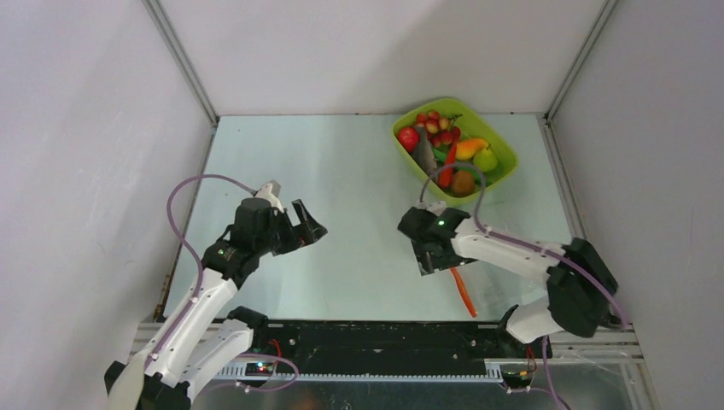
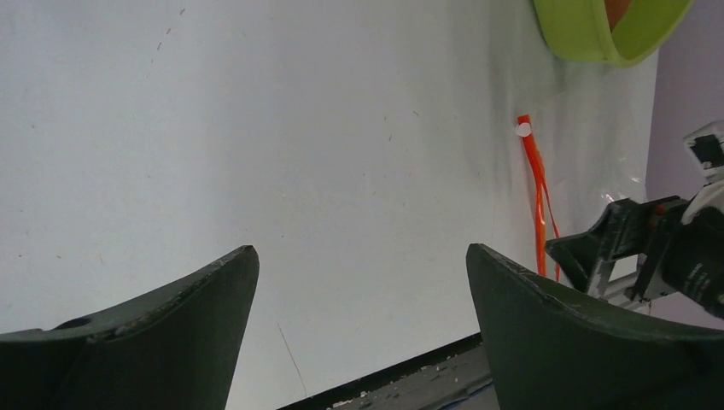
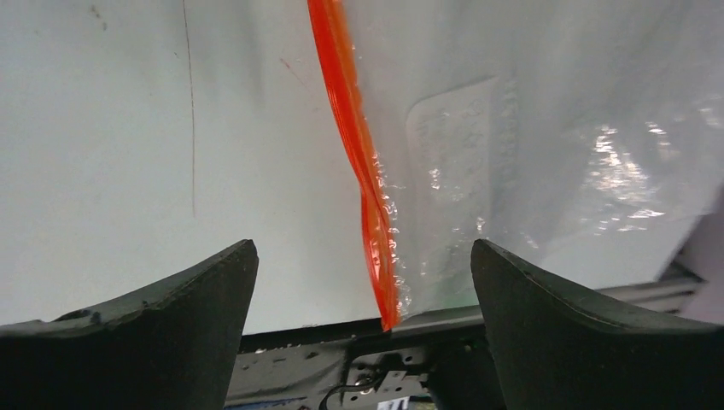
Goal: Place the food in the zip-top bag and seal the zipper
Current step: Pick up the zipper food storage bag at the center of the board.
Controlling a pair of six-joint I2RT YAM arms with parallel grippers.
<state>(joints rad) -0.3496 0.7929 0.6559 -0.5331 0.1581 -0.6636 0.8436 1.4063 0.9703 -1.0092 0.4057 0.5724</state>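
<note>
The clear zip-top bag (image 3: 546, 162) lies flat near the table's front right, its orange-red zipper (image 3: 359, 162) running toward the front edge; the strip also shows in the top view (image 1: 464, 291) and the left wrist view (image 2: 538, 196), with the white slider tab (image 2: 523, 130) at its far end. My right gripper (image 1: 429, 256) hovers open above the zipper, empty. My left gripper (image 1: 306, 229) is open and empty over the bare table at centre-left. The food sits in the lime-green tray (image 1: 502, 147): red apple (image 1: 408, 137), grapes (image 1: 438, 126), mango (image 1: 470, 149), pear (image 1: 485, 160), kiwi (image 1: 463, 182), grey fish (image 1: 425, 154).
White walls enclose the table on three sides. A black rail (image 1: 384, 337) runs along the front edge by the arm bases. The tray's rim shows in the left wrist view (image 2: 580, 34) at the upper right.
</note>
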